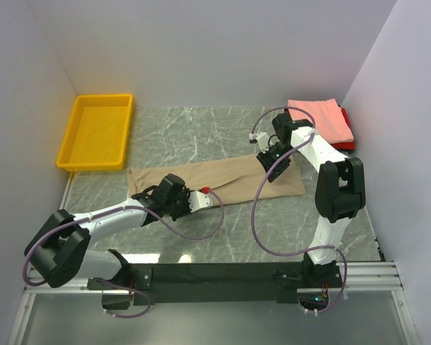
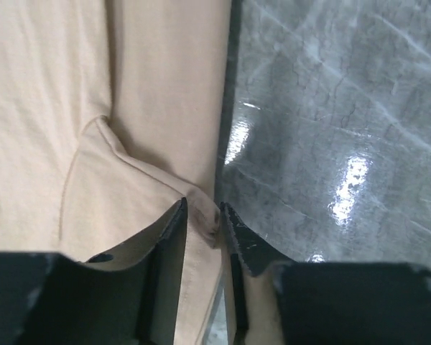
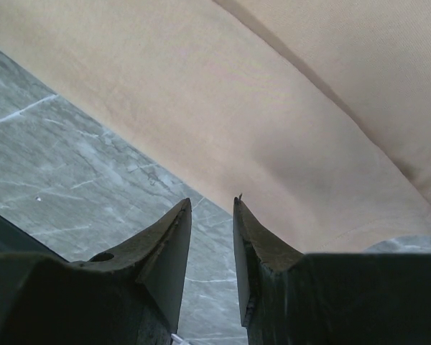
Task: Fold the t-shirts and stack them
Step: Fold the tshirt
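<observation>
Left jaws: nearly closed, pinching a small ridge of the tan t-shirt (image 2: 151, 108) right at its edge; we see cloth bunched between the two tips.
Right jaws: a narrow gap with only bare bench (image 3: 72, 187) showing through it. We read them as holding nothing, with the tips just short of the cloth's edge.
Tan t-shirt: flat on the bench, narrowed to a long band, lying between the two arms.
Long axis: left to right across the bench, as the top view shows it.
Cloth from the left jaws: they sit on the near long edge, left of the band's middle, with cloth on the far side and bare bench on the near side.
Cloth from the right jaws: they are near the band's right end. The cloth lies straight ahead of the tips, its edge running slantwise across their line.
Nearer arm: the left arm (image 1: 100, 215) for the left half; the right arm (image 1: 320, 151) for the right half and for the stack.
Stack: salmon pink t-shirt (image 1: 320, 118) folded on the red t-shirt (image 1: 347, 144), far right corner, well apart from the band.
Yellow bin (image 1: 129, 129): far left, clear of all cloth.
Step in hand: we judge one side gripped and the other not. The left jaws lift and fold their side alone, while the right arm stays still.
Risk: a lift on one grip alone could, we think, drag the band askew.
</observation>
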`<state>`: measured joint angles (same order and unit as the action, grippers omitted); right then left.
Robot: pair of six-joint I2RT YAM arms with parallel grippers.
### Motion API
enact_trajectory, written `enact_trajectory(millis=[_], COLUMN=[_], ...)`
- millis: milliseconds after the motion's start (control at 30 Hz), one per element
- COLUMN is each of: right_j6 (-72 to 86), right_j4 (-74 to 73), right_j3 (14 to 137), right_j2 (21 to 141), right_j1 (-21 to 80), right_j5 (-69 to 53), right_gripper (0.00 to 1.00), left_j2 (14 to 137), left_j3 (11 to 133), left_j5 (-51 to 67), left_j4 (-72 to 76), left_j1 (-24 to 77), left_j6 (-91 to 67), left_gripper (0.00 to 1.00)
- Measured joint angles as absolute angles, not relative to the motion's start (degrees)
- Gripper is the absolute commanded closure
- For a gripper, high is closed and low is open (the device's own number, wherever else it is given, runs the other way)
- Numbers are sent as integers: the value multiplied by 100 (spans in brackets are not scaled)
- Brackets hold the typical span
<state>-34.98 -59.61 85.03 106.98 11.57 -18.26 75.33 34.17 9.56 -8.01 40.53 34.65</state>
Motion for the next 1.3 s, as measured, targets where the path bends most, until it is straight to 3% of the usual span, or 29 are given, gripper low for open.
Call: enact_trajectory(millis=[100, 200, 267, 1033, 1200, 1300], right_j6=[-3522, -3548, -3557, -3395, -3391, -3389], right_j4=[-5959, -5961, -5961, -6090, -6119, -6123], right_j3=[8486, 8479, 8479, 9299, 9299, 9299], right_j2=[10696, 10696, 10696, 11181, 11209, 11209], right_j1=[1153, 1144, 1138, 1135, 1135, 1135], right_j5=[-1820, -1820, -1822, -2171, -2174, -2174], right_gripper=[63, 63, 63, 63, 63, 63], left_j2=[7430, 7382, 7387, 8628, 8938, 9133], left_j3=[3522, 3680, 3750, 5599, 5607, 5651], left_j5=[961, 976, 985, 1072, 1146, 1278], left_j4=[-939, -1138, -1214, -1461, -1459, -1450], left_j1=[4051, 4029, 3981, 3009, 3009, 3009], left_j6=[3463, 3441, 3393, 3052, 2928, 2829], left_gripper=[74, 95, 99, 99, 84, 84])
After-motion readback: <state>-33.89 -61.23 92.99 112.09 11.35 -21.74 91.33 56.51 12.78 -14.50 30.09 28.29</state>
